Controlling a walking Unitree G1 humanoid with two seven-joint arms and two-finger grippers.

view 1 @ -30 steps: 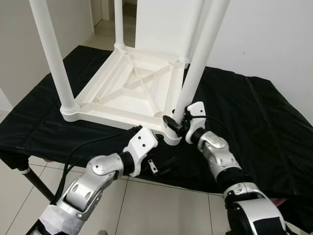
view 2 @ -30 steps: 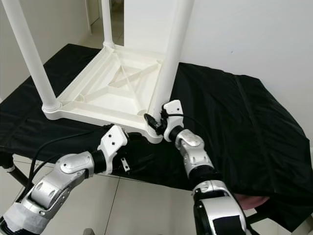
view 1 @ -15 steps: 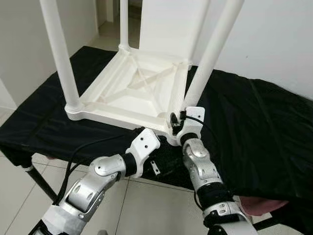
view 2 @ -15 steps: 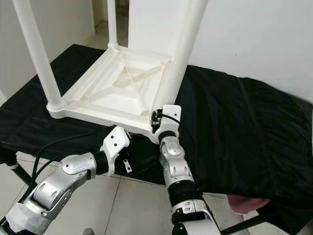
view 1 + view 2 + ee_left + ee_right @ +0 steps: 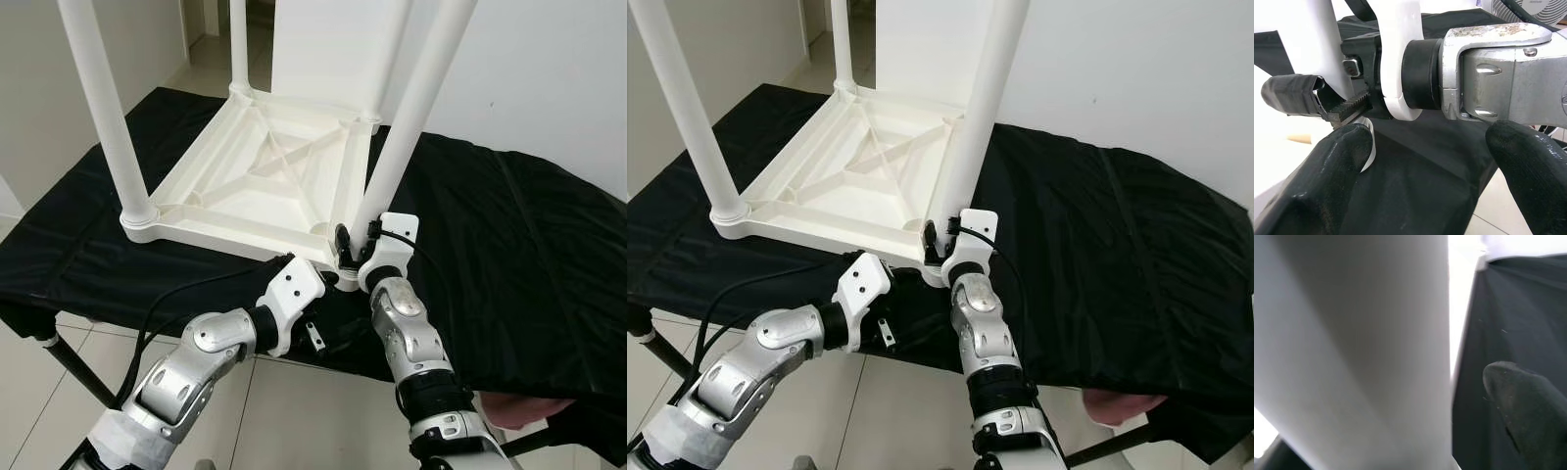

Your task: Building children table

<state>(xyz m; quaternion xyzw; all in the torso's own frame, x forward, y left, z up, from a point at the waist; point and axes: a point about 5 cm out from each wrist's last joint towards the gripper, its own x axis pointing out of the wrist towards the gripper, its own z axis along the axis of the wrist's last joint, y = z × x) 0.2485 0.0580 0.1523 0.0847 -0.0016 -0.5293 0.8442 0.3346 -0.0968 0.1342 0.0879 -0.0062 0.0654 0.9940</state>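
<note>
- At the far left a white leg (image 5: 106, 108) stands straight up from the near left corner of the children's table (image 5: 265, 176), which lies upside down on a black cloth (image 5: 509, 245) spread over a work table, its ribbed underside facing up.
- Another leg (image 5: 238, 44) rises from the far left corner, seated in its socket.
- The left gripper (image 5: 1425, 161) sits low at the near edge of the upturned top, just under the near right corner. From its wrist camera the two black fingers (image 5: 1327, 176) stand wide apart with nothing between them; one tip lies close to the white rim.
- The right gripper (image 5: 345, 247) is pressed against the foot of the near right leg (image 5: 407, 127), right where it meets the corner socket. Its wrist camera shows one fingertip (image 5: 1528, 406) beside the white tube; whether it is clamped on the leg, I cannot tell.
- That leg leans a little compared with the others, so I'd judge it is not yet fully seated.
- The whole thing looks like moulded plastic: light, stiff, smooth and likely slippery on round tubes. I'd take the leg low, near the socket, where a push goes straight in, and steady the top by its ribbed rim so it doesn't skate on the cloth.
</note>
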